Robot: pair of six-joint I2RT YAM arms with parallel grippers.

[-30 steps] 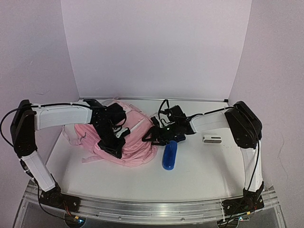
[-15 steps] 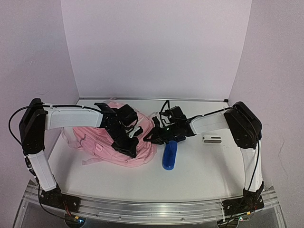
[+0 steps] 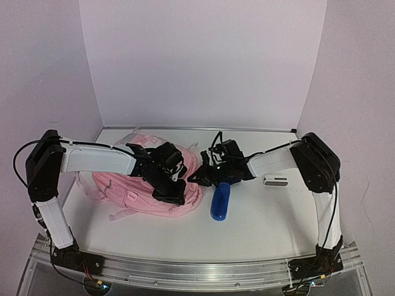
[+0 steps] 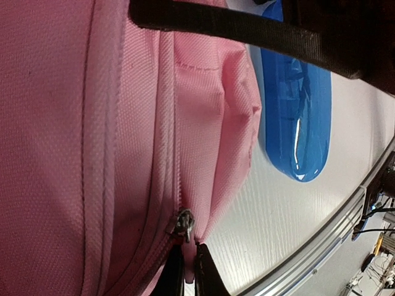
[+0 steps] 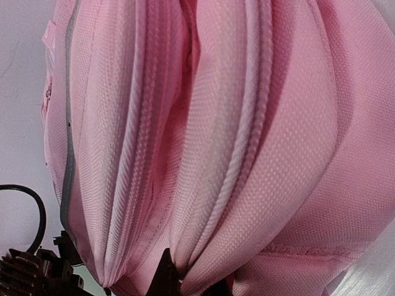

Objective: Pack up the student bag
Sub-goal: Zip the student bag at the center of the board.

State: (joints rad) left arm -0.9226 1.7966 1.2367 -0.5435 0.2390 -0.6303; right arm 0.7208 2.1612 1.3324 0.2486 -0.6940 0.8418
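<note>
The student bag [image 3: 133, 182] lies on its side left of centre, pink and crumpled. My left gripper [image 3: 175, 192] sits at the bag's near right corner. In the left wrist view this gripper [image 4: 187, 250] is shut on the pink pull tab just below the metal zip slider [image 4: 184, 223]. My right gripper [image 3: 197, 179] presses against the bag's right end. In the right wrist view it [image 5: 192, 272] is shut on a bunched fold of the bag's fabric [image 5: 247, 123], and its fingertips barely show under the cloth.
A glossy blue oblong case [image 3: 220, 202] lies just right of the bag, near both grippers, and shows again as the blue case [image 4: 295, 117] in the left wrist view. A small white object [image 3: 276, 180] rests further right. White walls close the table's back and sides.
My left gripper has travelled right along the bag's near edge with the zip tab. My right gripper has closed on the bag's fabric.
</note>
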